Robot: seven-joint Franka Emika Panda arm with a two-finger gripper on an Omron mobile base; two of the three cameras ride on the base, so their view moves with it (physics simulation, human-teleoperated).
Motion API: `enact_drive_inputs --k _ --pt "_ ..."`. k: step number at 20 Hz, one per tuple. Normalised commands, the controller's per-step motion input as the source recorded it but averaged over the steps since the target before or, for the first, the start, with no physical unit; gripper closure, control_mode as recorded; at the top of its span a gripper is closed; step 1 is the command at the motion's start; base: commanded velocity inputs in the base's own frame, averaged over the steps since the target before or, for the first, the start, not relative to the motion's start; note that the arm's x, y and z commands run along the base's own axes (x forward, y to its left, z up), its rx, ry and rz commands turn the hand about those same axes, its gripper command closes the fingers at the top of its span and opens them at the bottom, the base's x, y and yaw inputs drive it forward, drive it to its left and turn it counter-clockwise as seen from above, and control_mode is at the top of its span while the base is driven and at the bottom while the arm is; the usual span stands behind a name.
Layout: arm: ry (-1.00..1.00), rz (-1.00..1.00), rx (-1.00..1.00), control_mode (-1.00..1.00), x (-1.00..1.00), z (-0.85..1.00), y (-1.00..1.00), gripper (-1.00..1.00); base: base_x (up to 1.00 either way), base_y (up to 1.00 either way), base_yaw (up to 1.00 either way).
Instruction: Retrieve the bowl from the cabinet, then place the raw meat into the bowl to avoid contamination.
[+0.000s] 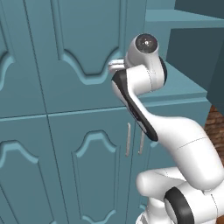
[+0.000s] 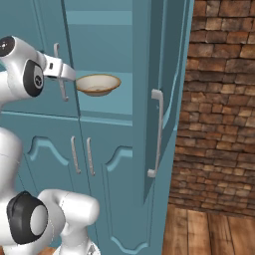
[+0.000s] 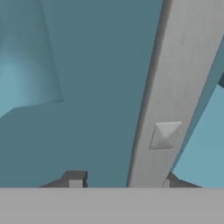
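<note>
In the right base view, the bowl (image 2: pixel 98 84) sits on a cabinet (image 2: pixel 127 40) shelf at upper centre, the right door swung open. The gripper (image 2: pixel 67 74) reaches the left door's handle (image 2: pixel 59 69) at upper left. In the hand view, the handle runs up the middle between the half-spread fingertips (image 3: pixel 75 180), apparently to pull that door; whether they grip it I cannot tell.

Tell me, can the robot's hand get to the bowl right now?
Probably not yet. The fingers straddle a silver door handle on the left, while the bowl sits on the shelf beyond that door's edge.
</note>
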Motion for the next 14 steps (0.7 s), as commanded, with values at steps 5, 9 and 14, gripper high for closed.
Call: enact_drive_inputs --k 5,9,14 --pt "0.00 -0.03 0.00 -1.00 0.02 -0.02 0.18 1.00 0.00 0.00 0.00" --pt "0.00 -0.12 0.00 -1.00 -0.12 0.00 0.32 1.00 0.00 0.00 0.00" --pt "0.01 -0.14 -0.01 -1.00 -0.42 0.00 0.38 1.00 0.00 0.00 0.00"
